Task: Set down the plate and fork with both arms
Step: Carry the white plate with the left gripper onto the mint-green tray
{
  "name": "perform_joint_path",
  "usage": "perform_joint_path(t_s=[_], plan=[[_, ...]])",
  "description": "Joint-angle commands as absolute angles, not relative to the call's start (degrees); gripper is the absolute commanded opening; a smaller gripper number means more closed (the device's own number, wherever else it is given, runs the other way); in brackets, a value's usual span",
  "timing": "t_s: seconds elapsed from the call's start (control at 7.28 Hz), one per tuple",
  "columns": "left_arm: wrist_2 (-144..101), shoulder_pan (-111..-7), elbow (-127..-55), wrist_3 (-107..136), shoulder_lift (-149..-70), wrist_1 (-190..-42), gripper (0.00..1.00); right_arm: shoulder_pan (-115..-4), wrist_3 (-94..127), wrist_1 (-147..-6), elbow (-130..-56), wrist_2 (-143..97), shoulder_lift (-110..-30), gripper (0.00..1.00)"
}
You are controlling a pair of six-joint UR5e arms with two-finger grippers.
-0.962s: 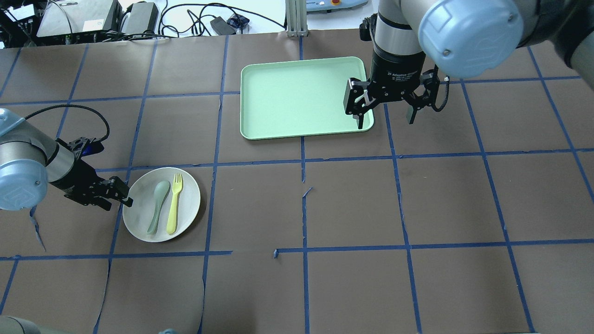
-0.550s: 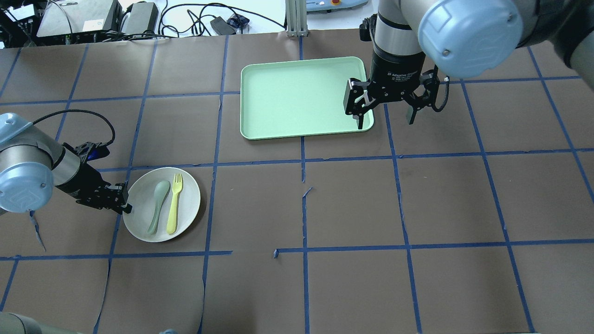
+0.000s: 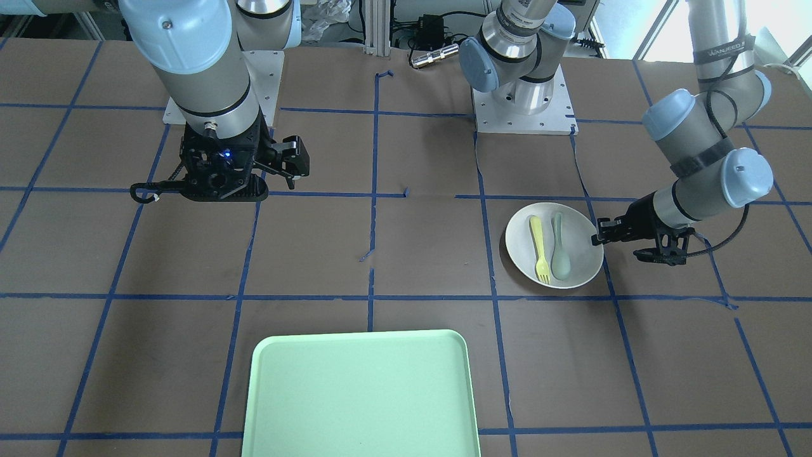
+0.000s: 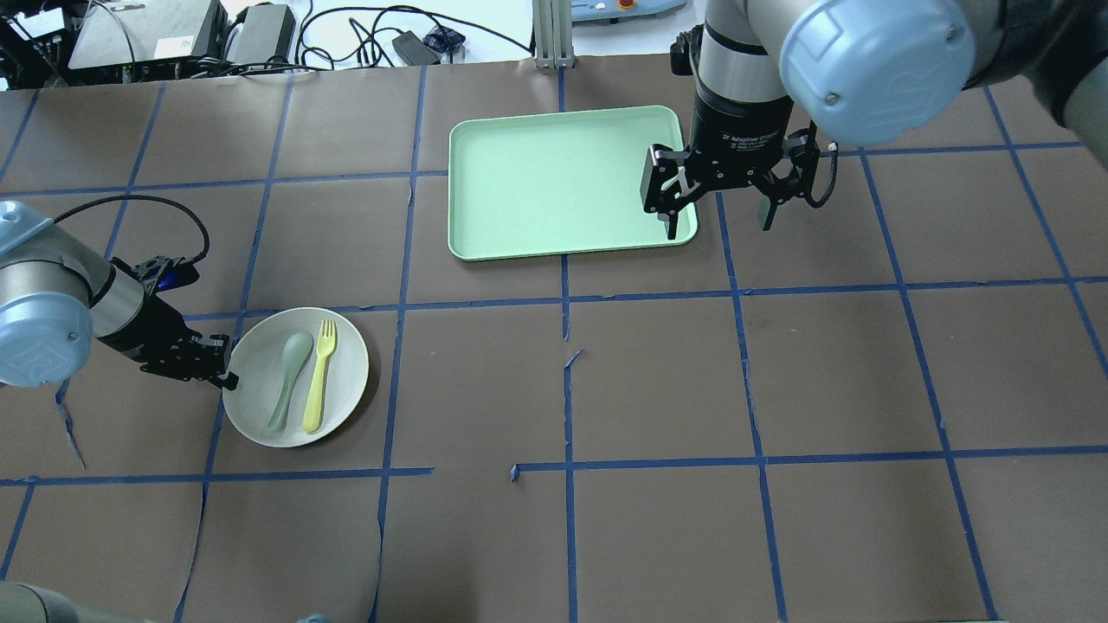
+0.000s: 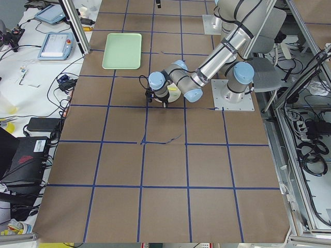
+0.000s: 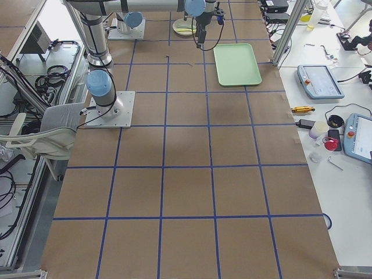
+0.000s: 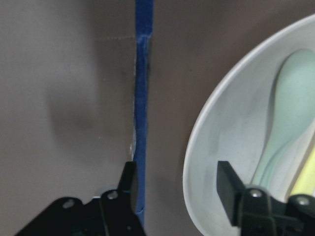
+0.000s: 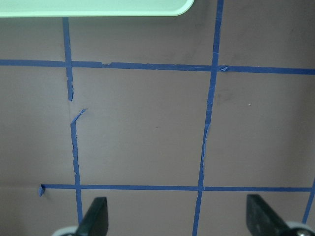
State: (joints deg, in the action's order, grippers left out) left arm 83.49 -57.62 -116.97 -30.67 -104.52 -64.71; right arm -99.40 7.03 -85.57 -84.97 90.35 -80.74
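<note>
Left tool (image 4: 227, 379) closed, fingers pinching plate (image 4: 348, 381) rim, fork (image 4: 317, 378) + spoon (image 4: 290, 381) on it. Right tool (image 4: 718, 223) spread wide by tray (image 4: 554, 182) corner, over worktop (image 4: 658, 381).

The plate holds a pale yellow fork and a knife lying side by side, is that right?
Not quite. The plate does hold the pale yellow fork, but the thing lying beside it is a grey-green spoon, not a knife. The overhead exterior view shows its rounded bowl clearly.
</note>
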Motion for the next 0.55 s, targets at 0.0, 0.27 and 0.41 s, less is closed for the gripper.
perform_joint_path(t_s=[0.0,0.27,0.41], plan=[[81.92,-57.66,-106.67,-28.84,-104.5,-77.88,0.0,-99.4,7.03,-85.61,-84.9,90.35,-80.77,1.0],[74.29,-58.87,-99.52,-20.09,-104.76,-85.42,0.0,-99.4,7.03,-85.61,-84.9,90.35,-80.68,1.0],[71.14,-64.89,-97.49,-14.99,-105.11,-84.39,0.0,-99.4,7.03,-85.61,-84.9,90.35,-80.68,1.0]])
